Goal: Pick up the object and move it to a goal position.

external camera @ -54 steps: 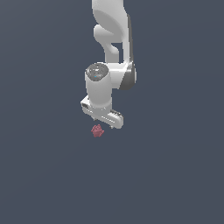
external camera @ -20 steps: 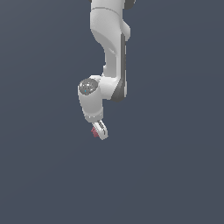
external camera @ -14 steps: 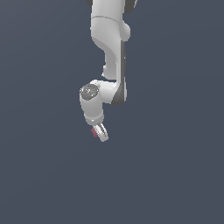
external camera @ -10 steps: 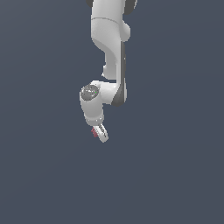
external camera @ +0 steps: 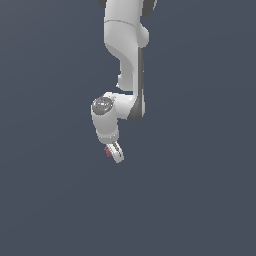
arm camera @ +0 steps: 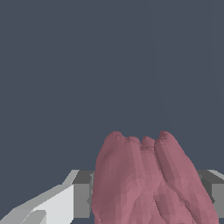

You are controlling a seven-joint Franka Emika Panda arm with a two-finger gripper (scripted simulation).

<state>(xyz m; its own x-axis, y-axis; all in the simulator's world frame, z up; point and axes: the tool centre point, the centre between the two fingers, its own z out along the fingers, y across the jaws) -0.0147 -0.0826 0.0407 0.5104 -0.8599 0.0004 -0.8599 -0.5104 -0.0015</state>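
Observation:
The object is a small lumpy dark red blob (external camera: 107, 151). In the exterior view it shows only as a sliver beside the white fingers. In the wrist view it fills the space between the two fingers as a pinkish-red ridged mass (arm camera: 148, 183). My gripper (external camera: 114, 152) hangs below the white arm near the middle of the exterior view, tilted, and is shut on the object. One grey-tipped finger (arm camera: 81, 192) shows on one side of the object and the other finger on its far side.
The white Panda arm (external camera: 127, 60) comes down from the top of the exterior view. Around it lies a plain dark grey-blue ground (external camera: 200, 200) with no other objects in view.
Earlier my gripper stood level just above the object. Now it is turned, shut on the object, and is holding still.

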